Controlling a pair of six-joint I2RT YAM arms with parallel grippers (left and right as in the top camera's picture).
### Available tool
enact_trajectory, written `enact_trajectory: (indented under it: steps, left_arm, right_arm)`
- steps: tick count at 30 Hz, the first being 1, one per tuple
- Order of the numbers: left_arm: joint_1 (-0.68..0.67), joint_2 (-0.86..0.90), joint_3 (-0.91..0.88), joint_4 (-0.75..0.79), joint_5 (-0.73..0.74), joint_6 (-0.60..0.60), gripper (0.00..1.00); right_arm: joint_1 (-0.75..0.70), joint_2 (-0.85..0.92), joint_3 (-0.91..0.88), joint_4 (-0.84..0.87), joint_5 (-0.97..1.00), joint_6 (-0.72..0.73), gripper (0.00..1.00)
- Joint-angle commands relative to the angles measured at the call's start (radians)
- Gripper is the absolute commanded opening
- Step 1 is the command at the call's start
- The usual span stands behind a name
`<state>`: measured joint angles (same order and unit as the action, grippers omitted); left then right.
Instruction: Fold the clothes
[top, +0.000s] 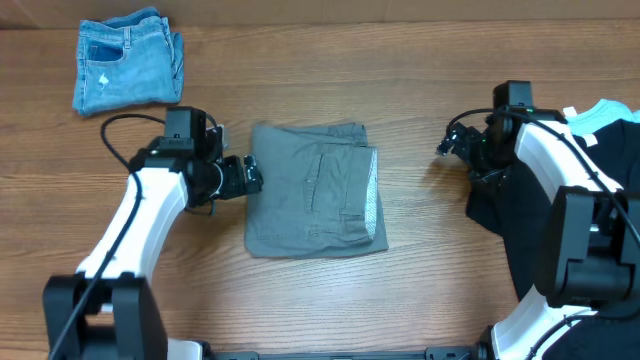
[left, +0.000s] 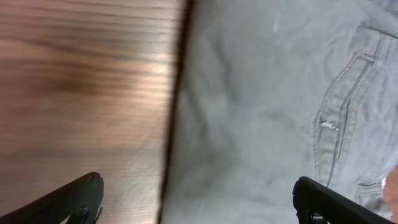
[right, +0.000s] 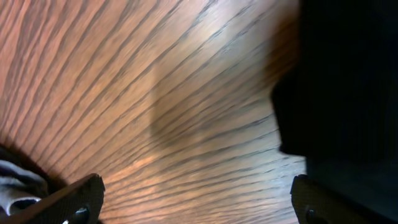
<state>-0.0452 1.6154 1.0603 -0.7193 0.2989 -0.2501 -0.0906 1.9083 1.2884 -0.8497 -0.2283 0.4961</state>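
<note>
- Spread wide and pinching nothing, the left tool (left: 199, 198) straddles the left edge of the grey shorts (left: 261, 106), with one finger over bare bench (left: 81, 93) and the other over fabric.
- The grey shorts lie folded into a rectangle at the middle of the bench, pocket seams up, with the paler inside showing along the right edge.
- The right tool (right: 196, 199), also spread wide and empty, hangs over bare wood well right of the shorts, just beside a black cloth (right: 348, 81).
- Folded blue denim shorts (top: 128, 62) lie at the far left.
</note>
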Motion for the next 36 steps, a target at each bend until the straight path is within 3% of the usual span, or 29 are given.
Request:
enact_trajectory:
  steps: [1,17,19,23,26,27,30,36]
  left_arm:
    - [-0.001,0.075,0.005,0.033,0.140,0.068,1.00]
    - [-0.003,0.290,0.005,0.133,0.219,0.132,1.00]
    - [-0.005,0.312,0.005,0.148,0.237,0.140,0.94]
    - [-0.010,0.356,0.005,0.156,0.249,0.150,0.64]
    - [-0.010,0.365,0.005,0.159,0.240,0.149,0.19]
    - [-0.010,0.365,0.005,0.162,0.240,0.149,0.11]
    - [-0.010,0.365,0.005,0.173,0.241,0.149,0.04]
    - [-0.010,0.365,0.085,0.104,0.157,0.150,0.04]
  right_arm:
    - [-0.005,-0.038,0.020,0.004,0.002,-0.005,1.00]
    - [-0.005,-0.038,0.020,0.008,0.003,-0.002,1.00]
    - [-0.005,-0.038,0.020,0.008,0.003,-0.002,1.00]
    - [-0.005,-0.038,0.020,0.008,0.003,-0.002,1.00]
    - [-0.005,-0.038,0.020,0.008,0.003,-0.002,1.00]
    - [-0.005,-0.038,0.020,0.008,0.003,-0.002,1.00]
    - [-0.005,-0.038,0.020,0.008,0.003,-0.002,1.00]
    - [-0.005,-0.038,0.020,0.008,0.003,-0.002,1.00]
